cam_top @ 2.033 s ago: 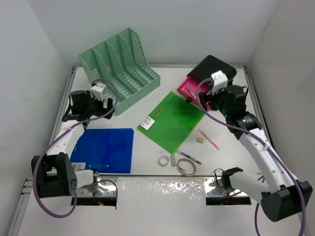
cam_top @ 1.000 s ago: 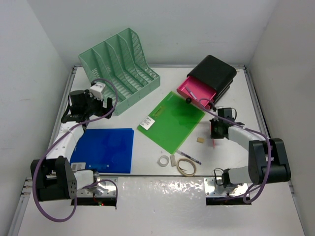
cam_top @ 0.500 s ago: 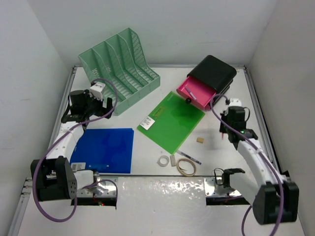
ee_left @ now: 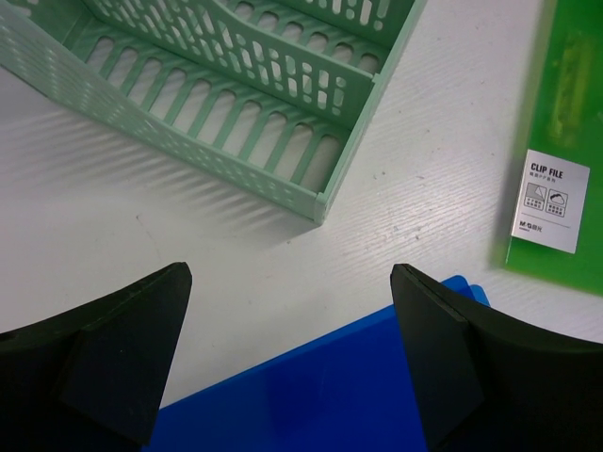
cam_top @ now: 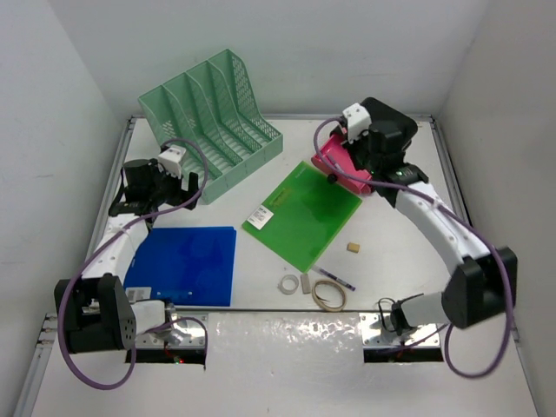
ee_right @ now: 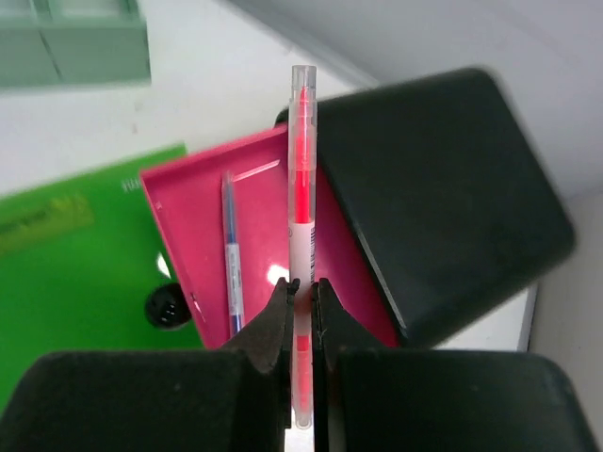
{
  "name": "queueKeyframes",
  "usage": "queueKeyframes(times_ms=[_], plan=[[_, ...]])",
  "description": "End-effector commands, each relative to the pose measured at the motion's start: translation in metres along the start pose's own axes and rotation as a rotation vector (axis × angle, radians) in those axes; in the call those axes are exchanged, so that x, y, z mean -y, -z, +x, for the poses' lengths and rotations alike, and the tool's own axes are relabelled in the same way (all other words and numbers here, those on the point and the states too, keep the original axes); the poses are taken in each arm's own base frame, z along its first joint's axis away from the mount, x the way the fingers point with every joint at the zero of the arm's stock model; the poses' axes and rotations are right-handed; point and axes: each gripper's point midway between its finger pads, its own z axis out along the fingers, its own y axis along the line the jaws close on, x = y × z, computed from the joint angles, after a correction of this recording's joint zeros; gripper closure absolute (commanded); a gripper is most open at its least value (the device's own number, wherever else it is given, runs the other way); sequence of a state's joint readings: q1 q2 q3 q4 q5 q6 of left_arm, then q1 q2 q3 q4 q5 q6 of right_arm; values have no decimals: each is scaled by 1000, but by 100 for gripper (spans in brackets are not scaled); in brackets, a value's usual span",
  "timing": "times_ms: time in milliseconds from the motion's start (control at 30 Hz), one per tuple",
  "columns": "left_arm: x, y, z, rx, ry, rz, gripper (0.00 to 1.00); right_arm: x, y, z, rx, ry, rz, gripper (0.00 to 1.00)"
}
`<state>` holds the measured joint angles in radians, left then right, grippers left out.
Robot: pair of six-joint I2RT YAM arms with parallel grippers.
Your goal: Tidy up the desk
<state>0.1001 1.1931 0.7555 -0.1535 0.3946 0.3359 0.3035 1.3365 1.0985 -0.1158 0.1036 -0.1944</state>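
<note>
White desk [cam_top: 391, 269] lies beneath both arms, walled in by pale panels. Right pincer [ee_right: 300, 290] is clamped on a red pen [ee_right: 301, 169] that points out ahead of it, over the open pink drawer [ee_right: 262, 217], where a blue pen [ee_right: 231, 259] lies just left; the black drawer box [ee_right: 433, 198] sits beyond. Stowing the pen seems the step in hand: next, lower and release it. Left pincer [ee_left: 292, 363] gapes empty, blue folder [ee_left: 320, 405] beneath, mint file rack [ee_left: 316, 202] ahead. The red pen's rear end shows in front of the fingers.
</note>
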Motion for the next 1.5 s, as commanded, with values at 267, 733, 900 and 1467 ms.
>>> queueKeyframes(times_ms=[267, 733, 900, 1467], plan=[[-7, -4, -14, 37, -21, -18, 15, 12, -60, 15, -146, 148, 13, 100], [-6, -4, -13, 32, -18, -10, 14, 26, -40, -1, -146, 110, 47, 47], [-6, -3, -14, 32, -18, -9, 14, 16, -9, -31, -68, 47, 7, 42], [-8, -4, -12, 26, -16, -23, 14, -199, 93, 179, -420, -25, -472, 46]])
